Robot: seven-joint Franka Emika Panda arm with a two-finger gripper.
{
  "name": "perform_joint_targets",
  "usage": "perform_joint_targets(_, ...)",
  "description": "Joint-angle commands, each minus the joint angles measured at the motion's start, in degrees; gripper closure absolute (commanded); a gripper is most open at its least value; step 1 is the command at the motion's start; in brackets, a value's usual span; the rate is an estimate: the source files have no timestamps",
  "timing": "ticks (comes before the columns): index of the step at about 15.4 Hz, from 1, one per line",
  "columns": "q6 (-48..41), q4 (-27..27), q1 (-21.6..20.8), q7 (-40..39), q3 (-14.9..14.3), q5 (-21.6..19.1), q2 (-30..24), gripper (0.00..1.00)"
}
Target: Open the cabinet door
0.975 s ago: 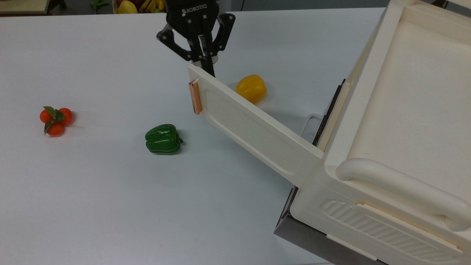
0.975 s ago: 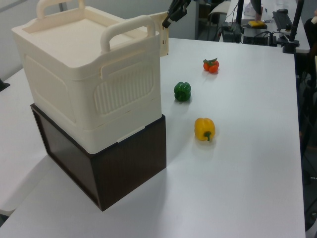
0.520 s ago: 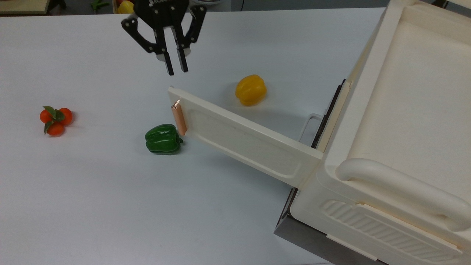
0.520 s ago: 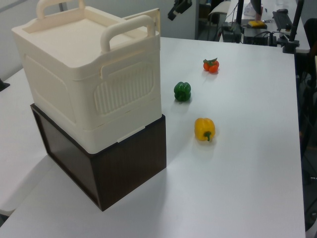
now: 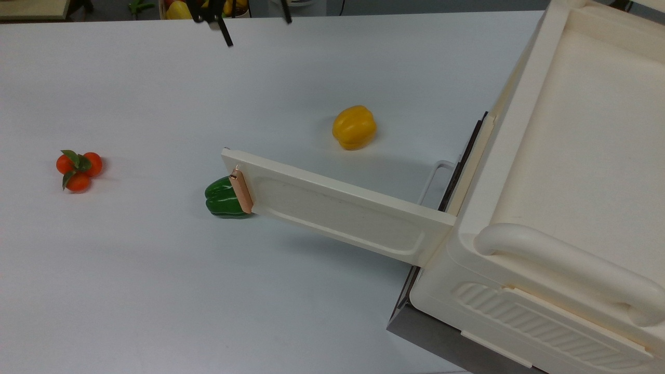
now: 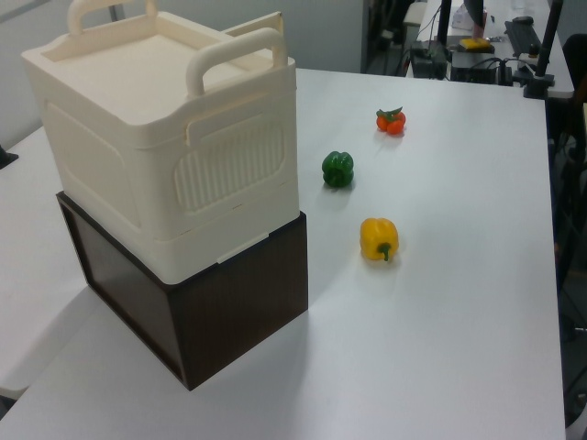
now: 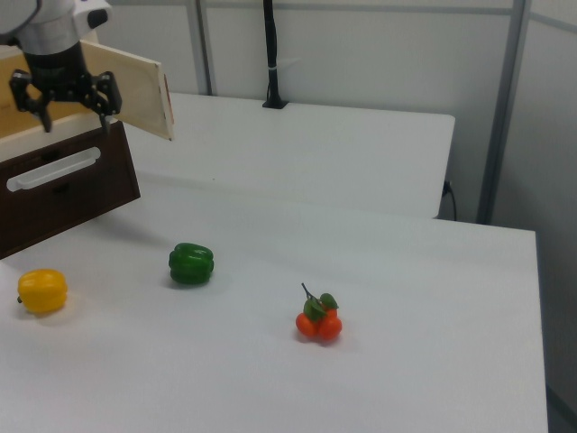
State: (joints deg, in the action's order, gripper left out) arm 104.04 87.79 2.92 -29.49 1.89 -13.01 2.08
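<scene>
Up near the far edge of the surface (image 5: 130, 285) in the top view: gripper (image 7: 75, 119), jaws spread wide, pinching nothing, touching nothing. Hangs well apart from the copper handle (image 5: 241, 190). Sits high at the right view's left, in front of the cream panel and above the dark panel with its white loop handle (image 7: 54, 169).

Cabinet door (image 5: 337, 213): wide open, hinged at the near corner of the cabinet (image 5: 571, 156), reaching out over the surface toward the top view's left. Recessed face toward the top view's lower edge, copper handle at the free end. Partly covers the green pepper (image 5: 221, 197) at that end in the top view; contact impossible to tell.

Beyond the door in the top view, well apart from it: yellow pepper (image 5: 354, 126). Far to the top view's left: small orange-red cluster with green leaves (image 5: 79, 169), alone. Under the cabinet in the left view: dark brown base (image 6: 229, 312).
</scene>
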Motion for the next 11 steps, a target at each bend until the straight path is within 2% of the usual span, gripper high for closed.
perform_joint_targets(1, -8.3, 2.1, -0.8, 13.2, -1.2, 2.4, -3.9, 0.00)
perform_joint_targets(3, -12.4, 2.0, -1.2, 20.1, -1.5, 6.6, -5.1, 0.00)
perform_joint_targets(5, -16.0, 2.0, -1.4, 22.4, -1.5, 10.6, -5.4, 0.00)
perform_joint_targets(8, -15.8, 2.1, -2.8, 22.7, -1.6, 11.2, -5.2, 0.00)
perform_joint_targets(11, -12.1, 2.5, -3.7, 30.3, -2.3, 10.7, -5.0, 0.00)
